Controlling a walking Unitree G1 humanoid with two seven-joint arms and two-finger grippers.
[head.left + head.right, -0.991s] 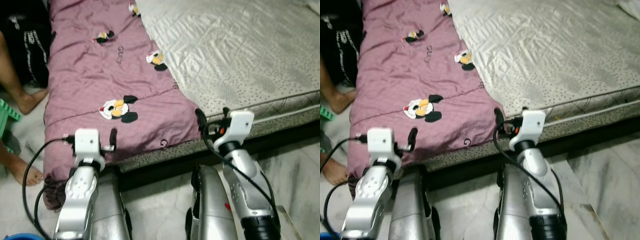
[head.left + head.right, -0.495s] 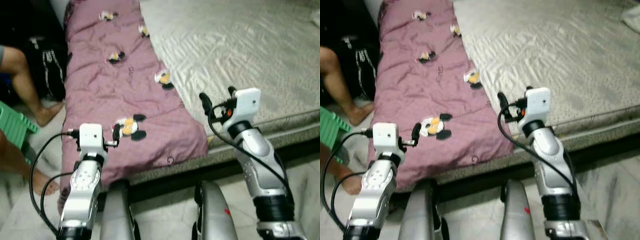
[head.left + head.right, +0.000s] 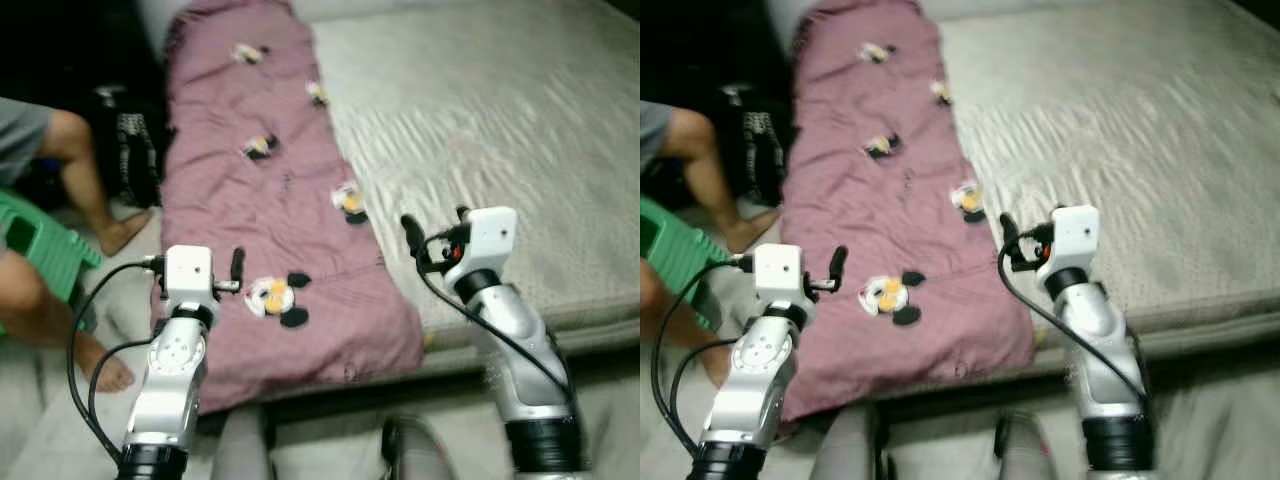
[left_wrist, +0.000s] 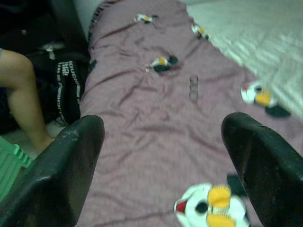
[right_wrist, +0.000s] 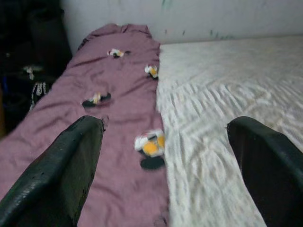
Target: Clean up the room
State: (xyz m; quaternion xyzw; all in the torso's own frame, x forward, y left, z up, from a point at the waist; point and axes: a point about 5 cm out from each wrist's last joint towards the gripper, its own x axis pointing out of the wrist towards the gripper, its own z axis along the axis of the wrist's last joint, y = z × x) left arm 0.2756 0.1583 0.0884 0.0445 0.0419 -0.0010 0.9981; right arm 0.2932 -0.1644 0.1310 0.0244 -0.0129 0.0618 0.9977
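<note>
Your mauve blanket, printed with small cartoon mouse figures, lies in a long wrinkled strip along the left edge of the bed, its near end draping over the mattress side. Your left gripper hovers above it, fingers spread wide; your right gripper hangs equally wide over the blanket's seam with the pale quilted sheet. A person's leg shows beside the bed.

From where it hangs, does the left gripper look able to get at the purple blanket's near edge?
Probably yes. The left gripper hangs open well above the purple blanket, nothing lies between them, and the person's leg stays off to the side.
</note>
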